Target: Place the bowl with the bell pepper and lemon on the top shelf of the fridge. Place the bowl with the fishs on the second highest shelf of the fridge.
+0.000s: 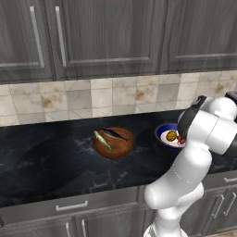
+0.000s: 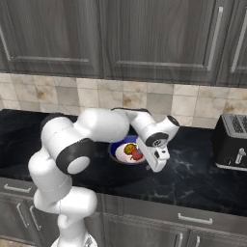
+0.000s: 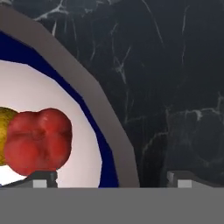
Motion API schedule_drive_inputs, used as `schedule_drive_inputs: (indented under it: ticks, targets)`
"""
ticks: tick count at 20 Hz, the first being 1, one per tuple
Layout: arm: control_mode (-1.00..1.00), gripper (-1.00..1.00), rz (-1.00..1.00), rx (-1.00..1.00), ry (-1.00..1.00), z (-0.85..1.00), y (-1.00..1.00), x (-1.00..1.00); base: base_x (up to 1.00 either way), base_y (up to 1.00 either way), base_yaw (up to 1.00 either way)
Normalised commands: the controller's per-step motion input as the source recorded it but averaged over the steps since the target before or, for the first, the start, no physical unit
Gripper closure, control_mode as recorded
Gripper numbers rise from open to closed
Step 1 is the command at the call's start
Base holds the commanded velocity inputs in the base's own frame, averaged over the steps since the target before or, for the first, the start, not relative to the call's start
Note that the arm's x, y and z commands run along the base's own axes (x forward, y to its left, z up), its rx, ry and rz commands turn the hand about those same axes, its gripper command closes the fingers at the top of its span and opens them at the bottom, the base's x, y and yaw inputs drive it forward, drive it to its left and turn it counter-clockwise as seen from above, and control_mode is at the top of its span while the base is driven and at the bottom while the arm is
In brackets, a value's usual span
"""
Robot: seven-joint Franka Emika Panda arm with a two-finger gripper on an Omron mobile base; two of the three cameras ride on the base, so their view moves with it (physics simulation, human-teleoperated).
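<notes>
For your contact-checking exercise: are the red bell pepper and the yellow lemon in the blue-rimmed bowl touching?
Touching. In the hand view the bell pepper presses against the lemon with no gap between them, both lying in the blue-rimmed bowl.

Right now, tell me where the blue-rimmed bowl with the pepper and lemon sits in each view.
Left base view: the blue-rimmed bowl sits at centre right on the counter, partly behind the arm.
Right base view: it sits at the centre, just left of the hand.
Hand view: its rim crosses the left half.
Shared landmark: the red pepper inside the bowl.
</notes>
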Motion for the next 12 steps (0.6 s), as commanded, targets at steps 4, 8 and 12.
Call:
schedule_drive_inputs:
  ticks: [4, 8, 12]
  targets:
    - [-1.00, -1.00, 0.00, -0.01, 0.00, -0.44, 0.00, 0.29, 0.00, 0.00, 0.00]
    - [-1.00, -1.00, 0.00, 0.00, 0.00, -0.29, 0.00, 0.06, 0.00, 0.00, 0.00]
    - [-1.00, -1.00, 0.00, 0.00, -0.08, -0.09, -0.09, -0.23, 0.00, 0.00, 0.00]
